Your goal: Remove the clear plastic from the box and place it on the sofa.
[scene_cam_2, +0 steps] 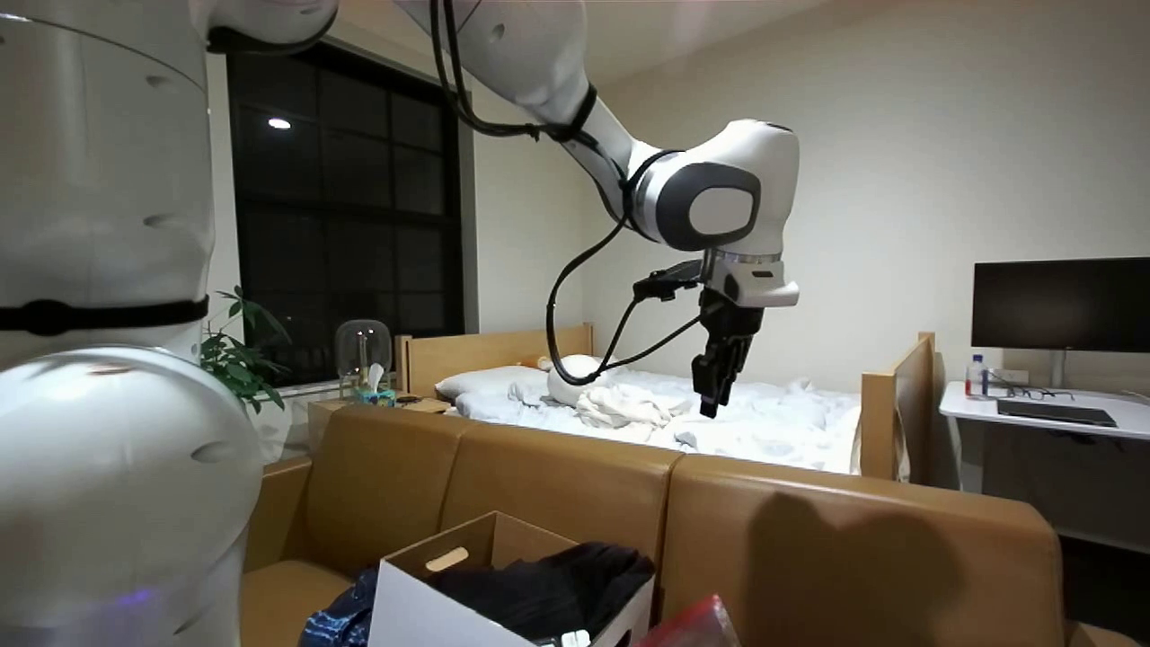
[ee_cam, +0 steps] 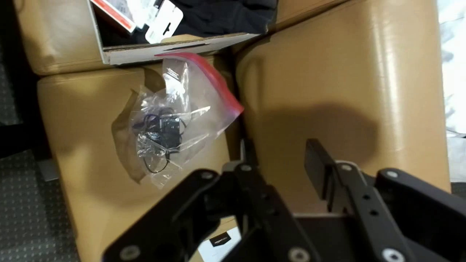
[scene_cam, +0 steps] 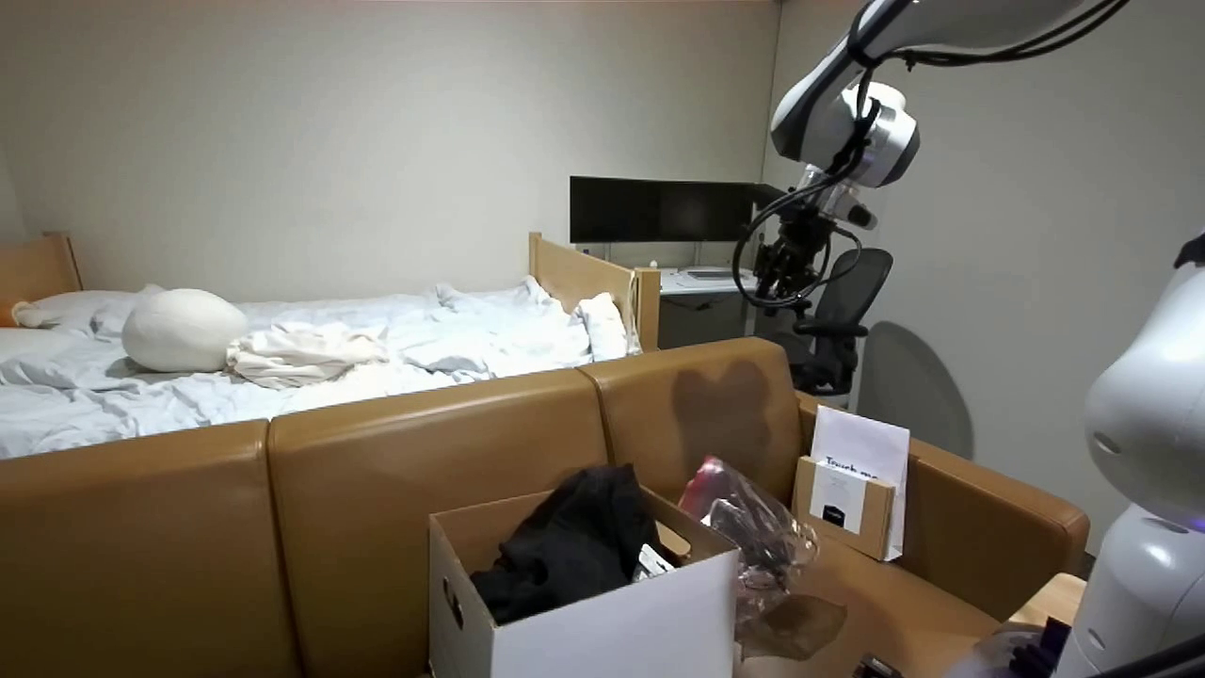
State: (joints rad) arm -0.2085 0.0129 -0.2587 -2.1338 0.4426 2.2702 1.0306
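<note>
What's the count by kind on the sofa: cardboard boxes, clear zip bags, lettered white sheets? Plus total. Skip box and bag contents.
Cardboard boxes: 2 (white open-top box, small brown box)
Clear zip bag: 1
Lettered white sheet: 1
Total: 4

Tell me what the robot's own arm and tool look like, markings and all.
The smooth, rounded white robot arm, without legible lettering, has dark grey trim framing a pale oval cap. Black cables loop along it, held by a black strap; a faint purple glow shows low down. The angular black tool has two jointed fingers with flat rectangular pads and silvery screws.
</note>
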